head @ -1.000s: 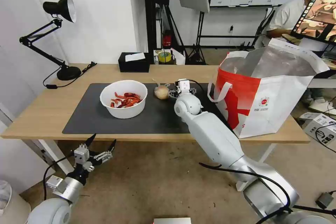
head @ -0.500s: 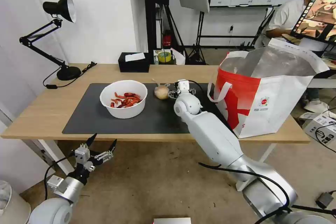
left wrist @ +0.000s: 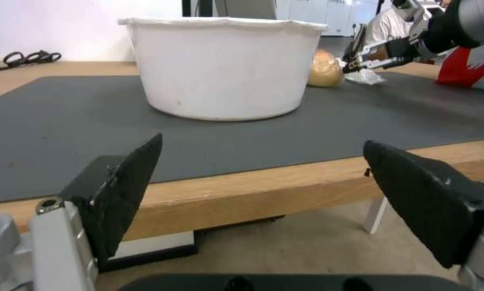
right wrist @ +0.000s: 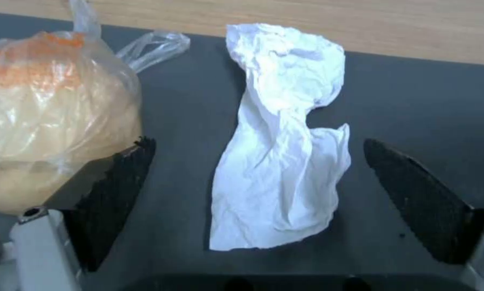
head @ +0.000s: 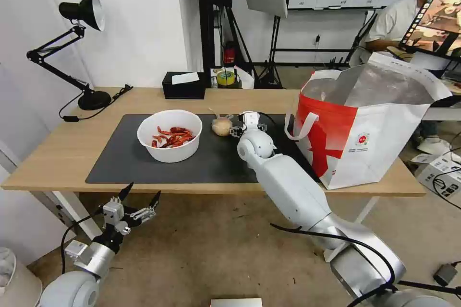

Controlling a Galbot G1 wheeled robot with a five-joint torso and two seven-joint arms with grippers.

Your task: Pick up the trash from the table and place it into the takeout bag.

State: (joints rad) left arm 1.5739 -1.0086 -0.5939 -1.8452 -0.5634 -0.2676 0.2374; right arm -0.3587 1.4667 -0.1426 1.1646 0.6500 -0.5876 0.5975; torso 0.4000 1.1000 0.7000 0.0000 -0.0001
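A crumpled white tissue (right wrist: 282, 137) lies on the dark mat (head: 125, 163) of the table (head: 57, 153), between the fingers of my open right gripper (right wrist: 257, 142), which hangs low over it. The small beige-filled plastic bag (right wrist: 47, 113) sits right beside it, against one finger (right wrist: 118, 190). In the head view the right gripper (head: 244, 125) is just right of the bag (head: 222, 127). The white bowl of red shells (head: 169, 134) stands farther left. The takeout bag (head: 365, 129) stands open at the table's right end. My left gripper (head: 137, 201) waits open below the table's front edge, facing the bowl (left wrist: 223, 68).
A black desk lamp (head: 81, 48) stands at the back left corner. A black tissue box (head: 183, 85) and a yellow-green tape roll (head: 225, 77) sit at the table's far edge. Boxes and cables (head: 439, 172) lie on the floor to the right.
My right arm has edged slightly left, toward the small bag and tissue. The left arm, bowl and takeout bag have not moved.
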